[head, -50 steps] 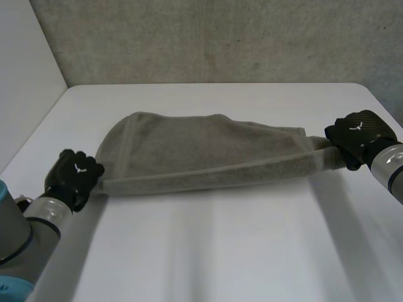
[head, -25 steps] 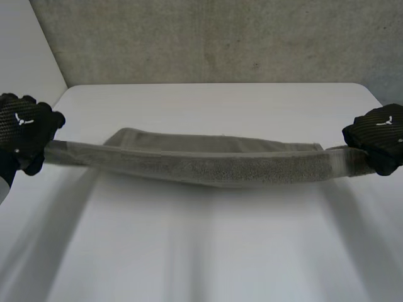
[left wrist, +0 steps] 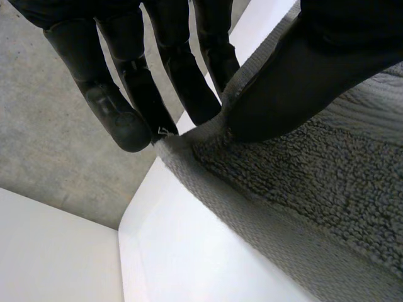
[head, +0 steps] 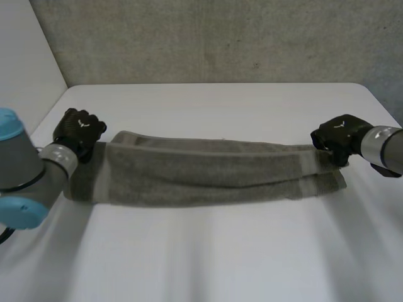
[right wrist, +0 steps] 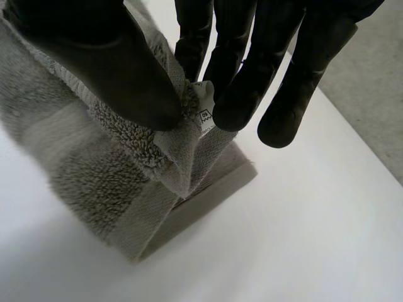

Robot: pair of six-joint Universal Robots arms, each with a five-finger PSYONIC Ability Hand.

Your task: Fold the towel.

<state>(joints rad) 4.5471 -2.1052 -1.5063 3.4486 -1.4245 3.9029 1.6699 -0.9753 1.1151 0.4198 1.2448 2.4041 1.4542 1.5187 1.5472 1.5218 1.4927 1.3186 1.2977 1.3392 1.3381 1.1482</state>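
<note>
A grey towel (head: 201,171) lies across the white table (head: 208,251) as a long folded band. My left hand (head: 79,129) is at the band's far left corner, where its fingers (left wrist: 189,88) and thumb pinch the towel's edge (left wrist: 208,135). My right hand (head: 337,135) is at the band's far right corner. There the thumb (right wrist: 119,75) and fingers (right wrist: 236,94) pinch the top layer's corner (right wrist: 182,135), by a small white label (right wrist: 204,113). The lower layer (right wrist: 119,207) rests on the table under that corner.
A grey concrete wall (head: 220,38) stands behind the table's far edge. White table surface (head: 208,251) stretches between the towel and the front edge. My left arm (head: 25,170) reaches over the table's left side.
Both hands carried the towel's near edge up and away over the far part, then came down at the back. The towel went from a wide rumpled shape to a narrow folded band.
</note>
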